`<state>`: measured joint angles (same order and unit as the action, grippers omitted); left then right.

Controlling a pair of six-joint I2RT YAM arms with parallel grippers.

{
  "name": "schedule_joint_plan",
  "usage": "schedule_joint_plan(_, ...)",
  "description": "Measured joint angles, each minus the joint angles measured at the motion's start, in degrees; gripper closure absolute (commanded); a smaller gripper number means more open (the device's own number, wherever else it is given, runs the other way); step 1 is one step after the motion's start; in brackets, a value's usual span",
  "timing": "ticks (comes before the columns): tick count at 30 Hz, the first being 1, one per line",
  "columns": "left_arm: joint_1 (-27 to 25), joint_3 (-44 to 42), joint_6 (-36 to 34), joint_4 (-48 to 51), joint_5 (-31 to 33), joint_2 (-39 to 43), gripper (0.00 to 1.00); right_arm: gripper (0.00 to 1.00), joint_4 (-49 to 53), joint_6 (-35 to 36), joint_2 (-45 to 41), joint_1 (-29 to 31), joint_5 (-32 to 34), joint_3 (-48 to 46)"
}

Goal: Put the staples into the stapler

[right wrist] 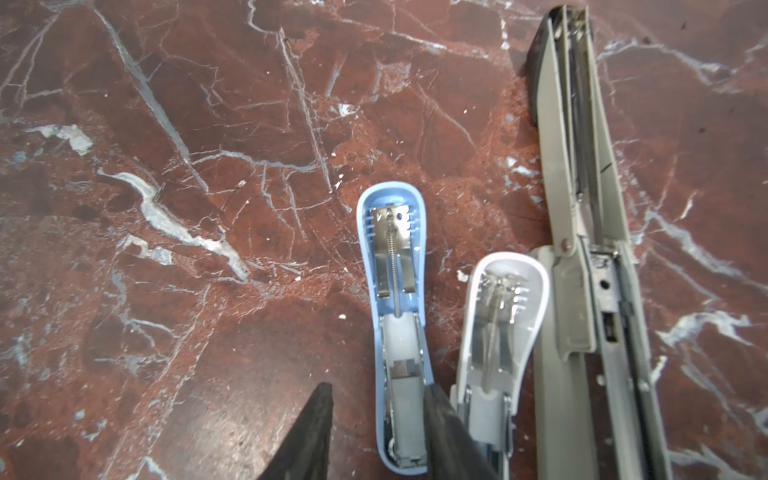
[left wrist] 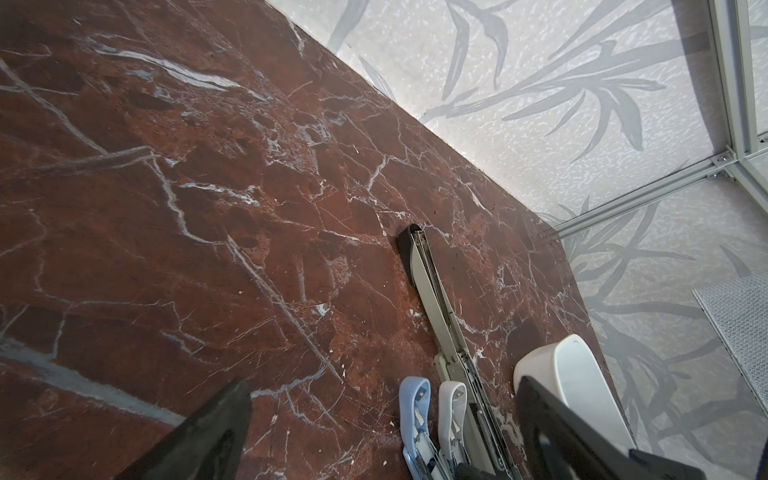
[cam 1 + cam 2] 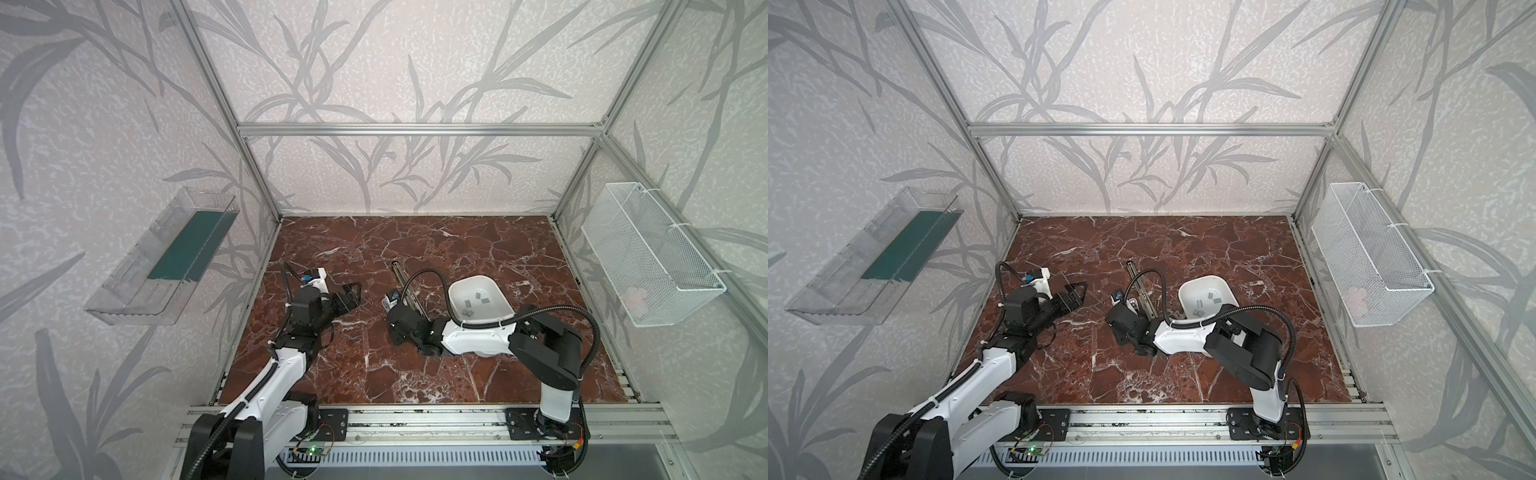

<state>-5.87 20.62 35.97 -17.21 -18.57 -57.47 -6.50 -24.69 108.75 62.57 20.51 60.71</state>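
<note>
Left claw (image 3: 356,295) hangs released above the red marble tabletop (image 3: 478,241), fingers spread wide and holding nothing. A clear wall bin (image 3: 124,299) is fixed to the panel on its left.

Three staplers lie side by side near the middle, folded open: a blue stapler (image 1: 390,257), a white stapler (image 1: 503,299) and a long grey stapler (image 1: 582,166). In both top views the right arm's wrist covers most of the two small ones, leaving the long one plain. The right wrist view lays bare their springs and metal channels.

That view also shows the right claw (image 1: 378,388) partly released, astride the blue stapler's magazine half. One finger (image 1: 316,424) stands clear of the plastic; the other overlaps its edge, and whether it touches cannot be told.

The staples (image 3: 483,297), small grey strips, lie loose in a white bowl (image 3: 476,277) just right of the staplers. Only the top views show them there; the left wrist view catches just the bowl's walls and rim. A white wire basket (image 3: 648,257) hangs on the right panel.
</note>
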Motion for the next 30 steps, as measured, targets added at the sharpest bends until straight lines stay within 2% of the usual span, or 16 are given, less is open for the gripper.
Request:
schedule_joint_plan(6,0.0,-0.3,-0.3,-3.6,-2.4,-1.2,0.01,0.59,0.3,0.9,0.0,0.0,0.7,0.0)
schedule_joint_plan(12,0.0,-0.4,-0.4,-5.4,-2.8,-1.2,0.01,0.62,0.3,0.9,0.0,0.0,0.5,0.0)
schedule_joint_plan(24,0.0,-0.4,-0.5,-5.6,-2.8,-1.2,0.01,0.63,0.3,0.9,2.2,0.0,0.5,-0.1)
schedule_joint_plan(26,0.0,-0.4,-0.6,-5.6,-2.8,-1.2,0.01,0.64,0.4,0.9,2.2,0.0,0.5,-0.1)
schedule_joint_plan(30,0.0,-0.4,-1.0,-5.6,-2.7,-1.2,0.01,0.74,0.4,0.7,2.2,0.0,0.4,-0.2)
